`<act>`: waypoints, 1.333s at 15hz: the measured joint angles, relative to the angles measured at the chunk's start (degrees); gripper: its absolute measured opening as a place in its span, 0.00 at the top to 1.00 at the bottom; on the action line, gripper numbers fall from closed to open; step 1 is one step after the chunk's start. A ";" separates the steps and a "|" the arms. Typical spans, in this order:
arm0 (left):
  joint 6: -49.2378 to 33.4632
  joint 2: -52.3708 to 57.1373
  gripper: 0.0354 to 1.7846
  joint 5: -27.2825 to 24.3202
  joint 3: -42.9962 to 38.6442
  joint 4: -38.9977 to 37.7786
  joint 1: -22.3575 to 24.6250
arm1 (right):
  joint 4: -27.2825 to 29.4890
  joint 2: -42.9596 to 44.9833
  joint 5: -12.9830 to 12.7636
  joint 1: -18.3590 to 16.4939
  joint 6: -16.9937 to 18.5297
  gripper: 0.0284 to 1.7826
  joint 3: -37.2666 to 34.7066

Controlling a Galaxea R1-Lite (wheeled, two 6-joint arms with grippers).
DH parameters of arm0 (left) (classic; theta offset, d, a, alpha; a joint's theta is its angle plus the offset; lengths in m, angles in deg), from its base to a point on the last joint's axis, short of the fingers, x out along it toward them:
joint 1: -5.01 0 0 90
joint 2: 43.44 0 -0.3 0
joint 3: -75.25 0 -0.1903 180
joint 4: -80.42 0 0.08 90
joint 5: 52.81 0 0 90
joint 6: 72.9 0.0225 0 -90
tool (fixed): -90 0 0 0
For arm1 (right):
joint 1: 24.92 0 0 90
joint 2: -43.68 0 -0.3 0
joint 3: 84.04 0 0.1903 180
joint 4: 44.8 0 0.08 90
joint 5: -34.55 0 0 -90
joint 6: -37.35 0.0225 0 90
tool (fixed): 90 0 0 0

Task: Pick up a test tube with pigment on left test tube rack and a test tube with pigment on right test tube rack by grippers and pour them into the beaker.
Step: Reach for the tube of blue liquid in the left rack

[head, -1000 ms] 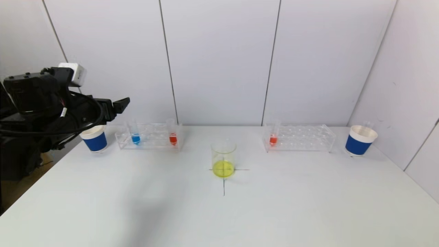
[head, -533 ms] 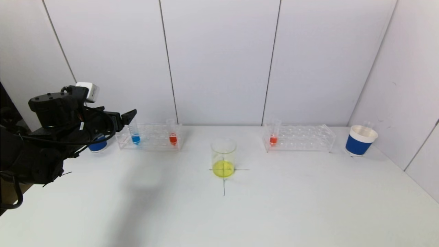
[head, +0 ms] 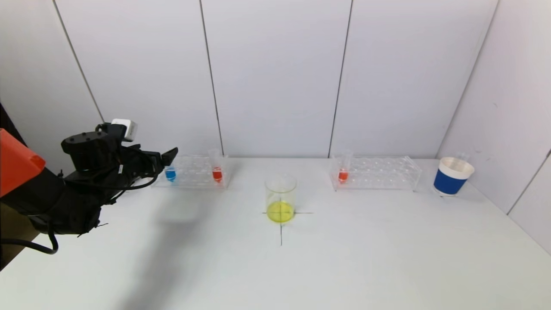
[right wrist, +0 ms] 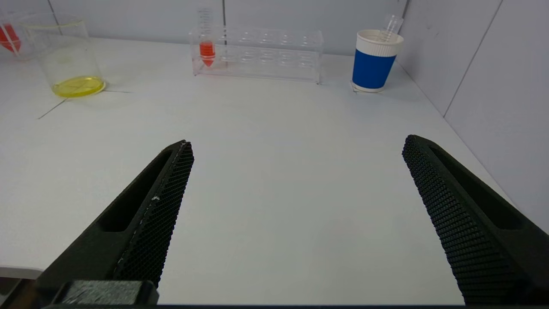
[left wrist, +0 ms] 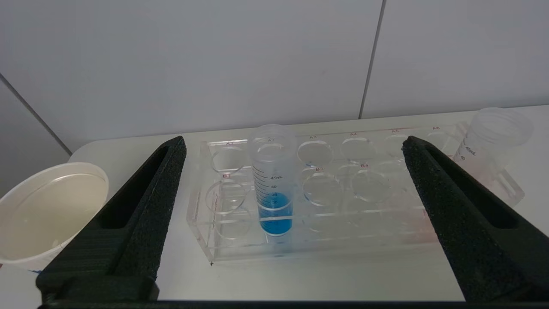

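The clear left rack [head: 193, 177] holds a blue-pigment tube [head: 170, 173] and a red-pigment tube [head: 217, 172]. My left gripper [head: 170, 156] is open and empty just in front of the blue tube. In the left wrist view the blue tube [left wrist: 273, 189] shows between my spread fingers [left wrist: 158, 197], beyond their tips. The right rack [head: 379, 173] holds a red-pigment tube [head: 343, 172]. The beaker [head: 280, 199] with yellow liquid stands at the table's middle. My right gripper [right wrist: 296, 148] is open and empty over bare table, out of the head view.
A blue paper cup [head: 452, 176] stands at the far right; it also shows in the right wrist view [right wrist: 375, 60]. A white-rimmed cup [left wrist: 47, 210] sits beside the left rack's end, hidden by my arm in the head view. A black cross marks the table under the beaker.
My left arm has come down and moved right and forward, from above the left cup to just before the blue tube. Nothing else has moved.
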 joint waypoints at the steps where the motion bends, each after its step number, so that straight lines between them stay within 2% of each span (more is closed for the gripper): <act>1: 0.05 -1.16 0.01 0.02 0.44 -0.61 0.07 | 0.00 0.00 0.00 0.00 -0.02 0.01 0.00; 8: -0.06 -6.97 0.01 -0.06 3.47 -1.72 0.99 | 0.00 0.00 -0.02 0.00 -0.02 0.01 0.00; 20: 0.00 -10.97 0.01 -0.17 8.12 -1.44 1.24 | 0.00 0.00 0.00 0.00 -0.02 0.01 0.00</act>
